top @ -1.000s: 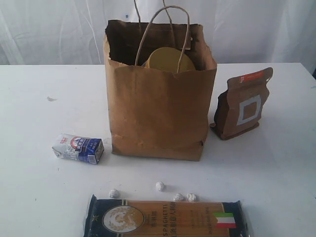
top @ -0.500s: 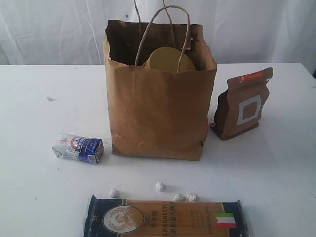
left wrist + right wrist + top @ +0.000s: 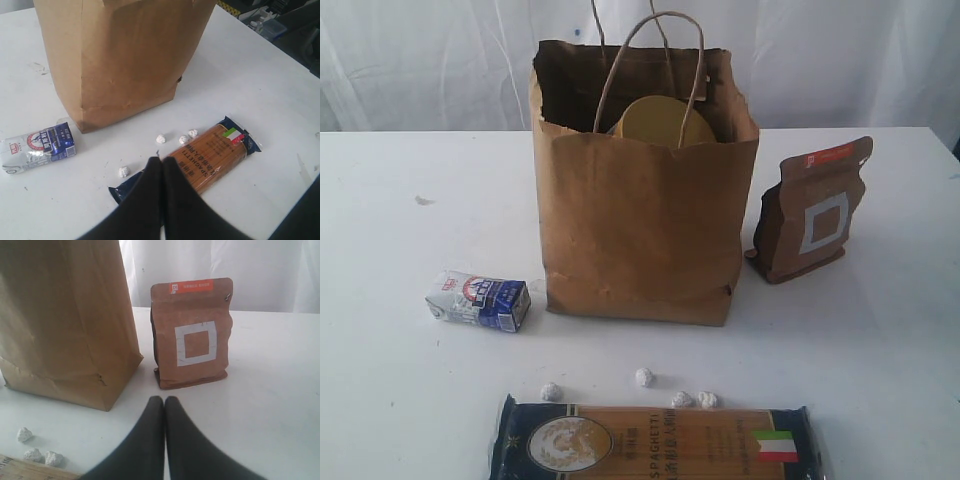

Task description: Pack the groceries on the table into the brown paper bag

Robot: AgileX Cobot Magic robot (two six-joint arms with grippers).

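The brown paper bag (image 3: 640,220) stands upright mid-table, a tan round lid (image 3: 660,122) showing inside its rim. Right of it stands the brown pouch (image 3: 815,210) with a white square. A small blue-white carton (image 3: 478,300) lies left of the bag. Several tiny foil balls (image 3: 644,377) lie in front, and the blue spaghetti packet (image 3: 655,444) lies along the near edge. My left gripper (image 3: 162,161) is shut and empty above the packet (image 3: 210,155). My right gripper (image 3: 164,401) is shut and empty, short of the pouch (image 3: 192,340). Neither gripper shows in the exterior view.
The white table (image 3: 410,240) has a small mark (image 3: 424,200) at the left. A white curtain (image 3: 430,60) hangs behind. Dark equipment (image 3: 280,25) lies beyond the table's edge in the left wrist view.
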